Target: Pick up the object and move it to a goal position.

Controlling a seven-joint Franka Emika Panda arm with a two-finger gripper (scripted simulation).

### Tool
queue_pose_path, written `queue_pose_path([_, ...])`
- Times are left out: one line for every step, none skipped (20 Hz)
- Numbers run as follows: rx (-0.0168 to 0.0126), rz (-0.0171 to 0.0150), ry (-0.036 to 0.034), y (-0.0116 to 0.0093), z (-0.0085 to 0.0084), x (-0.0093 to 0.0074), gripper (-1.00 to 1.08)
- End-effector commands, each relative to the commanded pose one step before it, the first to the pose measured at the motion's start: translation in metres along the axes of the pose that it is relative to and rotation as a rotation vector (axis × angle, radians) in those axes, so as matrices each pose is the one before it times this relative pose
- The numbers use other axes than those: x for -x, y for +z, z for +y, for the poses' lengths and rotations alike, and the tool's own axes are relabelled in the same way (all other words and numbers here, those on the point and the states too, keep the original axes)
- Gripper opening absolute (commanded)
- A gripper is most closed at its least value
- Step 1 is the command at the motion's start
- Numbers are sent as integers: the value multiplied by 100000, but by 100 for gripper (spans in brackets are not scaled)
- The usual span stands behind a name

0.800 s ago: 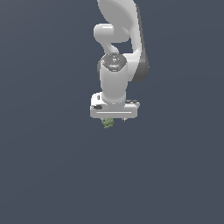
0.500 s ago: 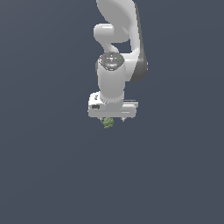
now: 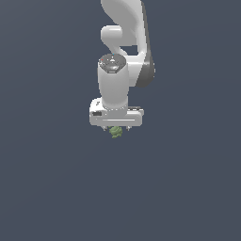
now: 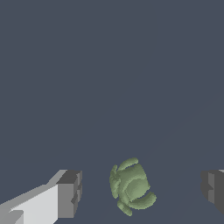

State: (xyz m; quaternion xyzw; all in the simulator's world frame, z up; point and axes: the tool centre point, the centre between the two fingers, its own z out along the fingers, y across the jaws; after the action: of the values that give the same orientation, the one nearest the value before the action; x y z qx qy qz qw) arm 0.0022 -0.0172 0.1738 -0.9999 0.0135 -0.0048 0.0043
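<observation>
Exterior view: shows the white arm (image 3: 123,52) coming down from the upper edge, with the wrist pointing straight down over a plain dark grey floor (image 3: 47,188). Ends in the gripper (image 3: 116,129), its flat white body seen broadside. Just under that body, at 6 o'clock from the wrist, pokes out the object (image 3: 116,132), a small olive-green lump. Hides the fingers mostly behind the gripper body, but the tips poke out below it, well apart, so gives a rough reading of their spacing. Cannot tell here whether the object touches the floor or hangs clear of it.

Wrist view: looks down past the fingers and reveals what the exterior view partly conceals. Shows two dark grey fingertips (image 4: 70,194), one at 9 o'clock of the object (image 4: 131,187) and one at 3 o'clock, each with a clear strip of floor between pad and object. Gripper (image 4: 142,190) spread wide, touching nothing. Object between the fingers, somewhat nearer the 9 o'clock one. Bumpy, ribbed surface plainly visible here, unlike in the exterior view.
</observation>
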Motion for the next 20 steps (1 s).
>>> queue_pose_path([23,-32,-585,132,39,101,100])
queue_pose_path([26,-11,-521,114,31,88,100])
queue_pose_path([33,-17,-661,146,33,114,100])
queue_pose_path([39,-22,-801,177,36,139,100])
queue_pose_path([44,-27,-935,206,39,164,100])
queue_pose_path([48,-30,-1062,232,42,187,100])
queue_pose_path([52,-33,-1192,257,46,212,100])
queue_pose_path([54,-35,-1319,282,48,237,100])
queue_pose_path([57,-39,-1450,308,48,264,100])
queue_pose_path([58,-44,-1593,335,43,293,100])
queue_pose_path([58,-48,-1730,359,38,322,100])
queue_pose_path([57,-52,-1871,384,31,353,100])
queue_pose_path([55,-55,-2014,407,21,384,100])
queue_pose_path([51,-58,-2158,430,10,416,100])
queue_pose_path([46,-61,-2305,452,-6,449,100])
queue_pose_path([39,-62,-2420,467,-24,476,100])
queue_pose_path([28,-58,-2327,441,-41,462,100])
queue_pose_path([18,-52,-2191,408,-55,438,100])
queue_pose_path([10,-47,-2055,376,-66,412,100])
queue_pose_path([3,-41,-1917,346,-74,386,100])
